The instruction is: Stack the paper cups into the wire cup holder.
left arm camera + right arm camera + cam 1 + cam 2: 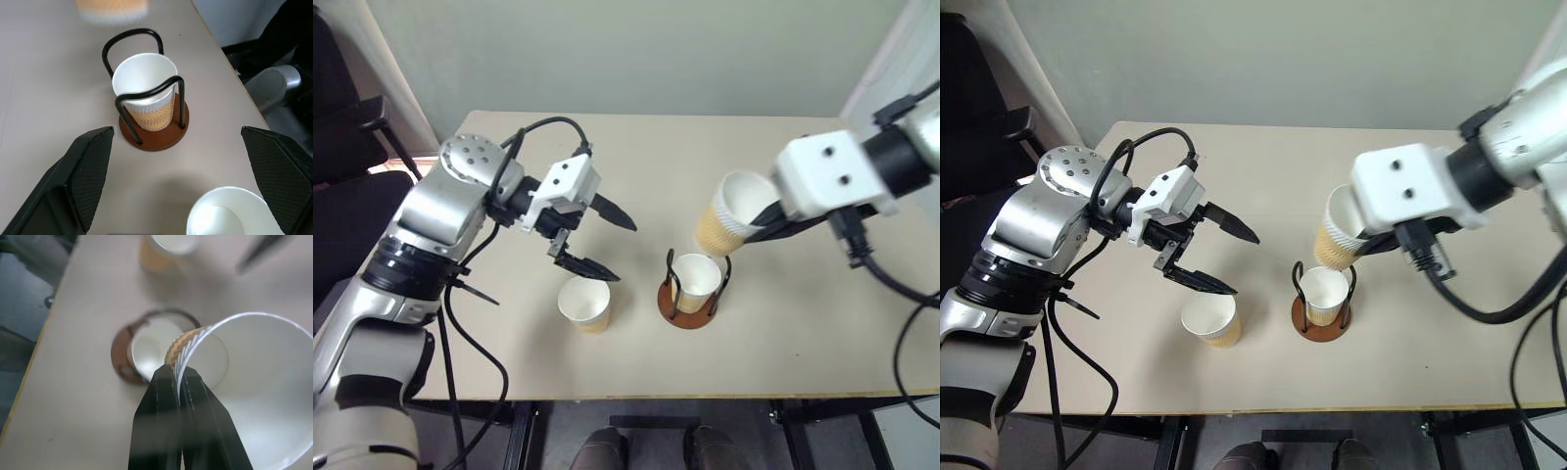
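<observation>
A wire cup holder with a reddish-brown disc base and black loops stands near the table's front, with one paper cup seated upright in it. My right gripper is shut on the rim of a second paper cup, held tilted in the air just above and behind the holder. A third paper cup stands upright on the table to the holder's left. My left gripper hangs open just above and behind that cup, nothing between its fingers. In the left wrist view the holder lies straight ahead.
The beige table ends close in front of the holder and the loose cup. A black chair stands off the table's left side. A black cable hangs from my right arm over the table's right part.
</observation>
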You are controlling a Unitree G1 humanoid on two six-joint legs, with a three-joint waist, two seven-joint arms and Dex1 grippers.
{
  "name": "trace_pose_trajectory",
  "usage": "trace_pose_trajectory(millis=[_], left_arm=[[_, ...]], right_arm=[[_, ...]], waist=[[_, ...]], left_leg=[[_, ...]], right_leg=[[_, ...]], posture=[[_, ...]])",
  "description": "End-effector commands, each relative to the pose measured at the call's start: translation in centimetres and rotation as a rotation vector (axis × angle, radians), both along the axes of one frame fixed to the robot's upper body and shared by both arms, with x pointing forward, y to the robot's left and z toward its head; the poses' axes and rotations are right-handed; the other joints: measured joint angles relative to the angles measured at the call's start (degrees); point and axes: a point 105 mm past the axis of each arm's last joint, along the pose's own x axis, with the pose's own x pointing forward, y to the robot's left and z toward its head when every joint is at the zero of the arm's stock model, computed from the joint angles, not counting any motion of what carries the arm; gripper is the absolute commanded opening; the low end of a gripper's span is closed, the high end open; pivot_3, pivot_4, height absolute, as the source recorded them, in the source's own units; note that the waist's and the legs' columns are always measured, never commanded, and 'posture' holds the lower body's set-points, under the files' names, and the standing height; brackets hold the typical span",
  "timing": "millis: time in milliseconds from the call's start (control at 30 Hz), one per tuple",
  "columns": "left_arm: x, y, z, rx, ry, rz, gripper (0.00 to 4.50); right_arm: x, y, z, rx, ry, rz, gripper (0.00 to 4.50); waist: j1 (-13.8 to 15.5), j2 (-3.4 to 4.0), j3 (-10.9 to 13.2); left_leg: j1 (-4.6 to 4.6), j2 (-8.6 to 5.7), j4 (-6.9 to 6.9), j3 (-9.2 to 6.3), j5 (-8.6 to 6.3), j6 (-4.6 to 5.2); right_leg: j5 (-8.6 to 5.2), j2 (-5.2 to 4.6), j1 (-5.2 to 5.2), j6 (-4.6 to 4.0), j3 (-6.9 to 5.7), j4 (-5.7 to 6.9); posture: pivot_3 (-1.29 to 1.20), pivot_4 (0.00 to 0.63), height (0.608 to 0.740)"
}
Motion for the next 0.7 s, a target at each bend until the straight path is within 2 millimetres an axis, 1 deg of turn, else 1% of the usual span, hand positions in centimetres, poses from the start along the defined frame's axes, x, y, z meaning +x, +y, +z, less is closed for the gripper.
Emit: trace_pose_trajectory(millis=[33, 200, 300, 500, 700], left_arm=[[-0.5, 0.0, 1.1, 0.001, -0.031, -0.046, 4.50], [-0.7, 0.1, 1.2, 0.001, -0.032, -0.045, 4.50], [-0.7, 0.1, 1.3, -0.003, -0.034, -0.041, 4.50], [-0.5, 0.3, 1.5, -0.003, -0.045, -0.028, 4.50], [-0.5, 0.3, 1.5, -0.004, -0.047, -0.030, 4.50]], right_arm=[[0.7, 0.1, 0.3, -0.025, -0.046, 0.015, 0.03], [1.2, 0.3, -0.7, -0.048, -0.044, 0.038, 0.03], [1.1, 0.2, -1.7, -0.071, -0.021, 0.050, 0.03], [0.8, 0.5, -2.3, -0.079, -0.004, 0.073, 0.03], [1.1, 0.5, -3.7, -0.119, -0.005, 0.085, 0.03]], waist=[[0.0, 0.00, 0.0], [0.0, 0.00, 0.0], [0.0, 0.00, 0.0], [0.0, 0.01, 0.0], [0.0, 0.01, 0.0]], left_leg=[[-0.01, 0.00, -0.01, 0.00, 0.00, 0.00], [-0.03, -0.01, -0.12, 0.01, 0.00, 0.00], [-0.02, -0.01, -0.19, 0.01, 0.01, -0.02], [-0.02, 0.00, -0.20, 0.03, 0.02, -0.04], [-0.02, 0.00, -0.18, 0.02, 0.02, -0.04]], right_leg=[[0.00, 0.00, 0.00, -0.01, 0.00, -0.02], [-0.03, -0.01, -0.04, -0.04, 0.00, -0.06], [-0.04, -0.01, -0.06, -0.07, 0.00, -0.07], [-0.04, -0.01, -0.08, -0.08, 0.01, -0.05], [-0.04, -0.01, -0.07, -0.08, 0.01, -0.04]], posture=[[0.00, 0.150, 0.740], [0.00, 0.150, 0.740], [0.00, 0.150, 0.740], [0.00, 0.150, 0.740], [0.00, 0.150, 0.740]])
